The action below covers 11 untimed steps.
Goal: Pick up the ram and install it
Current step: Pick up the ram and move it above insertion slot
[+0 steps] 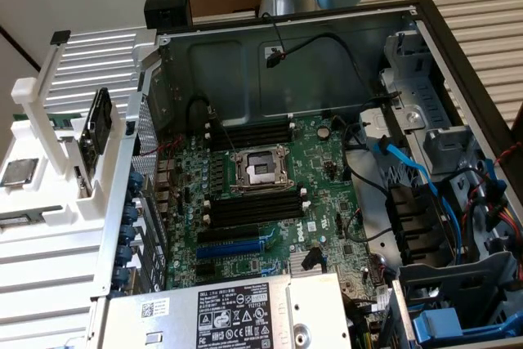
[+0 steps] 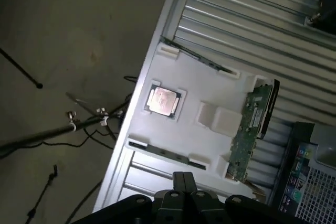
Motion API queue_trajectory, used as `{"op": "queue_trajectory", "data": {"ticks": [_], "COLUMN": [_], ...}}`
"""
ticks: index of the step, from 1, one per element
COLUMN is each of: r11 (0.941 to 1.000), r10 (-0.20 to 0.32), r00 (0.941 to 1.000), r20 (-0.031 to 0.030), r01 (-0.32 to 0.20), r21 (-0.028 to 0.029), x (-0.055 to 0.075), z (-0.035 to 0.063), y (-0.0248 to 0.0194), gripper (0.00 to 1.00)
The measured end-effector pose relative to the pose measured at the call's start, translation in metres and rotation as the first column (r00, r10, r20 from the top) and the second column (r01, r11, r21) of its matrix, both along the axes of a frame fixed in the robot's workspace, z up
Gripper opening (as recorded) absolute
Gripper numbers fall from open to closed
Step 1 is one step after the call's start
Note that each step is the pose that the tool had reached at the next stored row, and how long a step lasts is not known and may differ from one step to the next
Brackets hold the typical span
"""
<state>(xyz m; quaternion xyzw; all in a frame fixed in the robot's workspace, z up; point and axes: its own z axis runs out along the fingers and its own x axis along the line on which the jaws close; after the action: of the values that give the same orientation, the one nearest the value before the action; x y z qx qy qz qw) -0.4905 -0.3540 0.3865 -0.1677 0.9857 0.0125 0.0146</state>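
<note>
Exterior view looks down into the case (image 1: 245,63); wrist view overlooks the shared holder (image 2: 184,135).

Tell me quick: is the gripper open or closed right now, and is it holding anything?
The gripper: closed, with nothing held in it.

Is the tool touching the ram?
Apart. The wrist view shows a plain gap between the tool and the ram in its white holder.
</note>
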Motion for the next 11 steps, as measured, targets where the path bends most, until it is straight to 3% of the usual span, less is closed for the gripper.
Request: {"op": "queue_trajectory", "data": {"ticks": [3, 4, 8, 11], "r11": [0.9959, 0.9918, 0.9799, 0.9677], "r10": [0.09, 0.128, 0.2, 0.252], "r00": [0.9959, 0.9918, 0.9799, 0.9677], "r20": [0.0, -0.0001, -0.0001, -0.0001], "r01": [-0.09, -0.128, -0.2, -0.252], "r21": [0.0, 0.0, 0.0, 0.0], "x": [0.0, 0.0, 0.0, 0.0], "z": [-0.0007, -0.001, -0.0015, -0.0018], "y": [0.0, 0.0, 0.0, 0.0], "gripper": [0.11, 0.11, 0.11, 0.11]}}
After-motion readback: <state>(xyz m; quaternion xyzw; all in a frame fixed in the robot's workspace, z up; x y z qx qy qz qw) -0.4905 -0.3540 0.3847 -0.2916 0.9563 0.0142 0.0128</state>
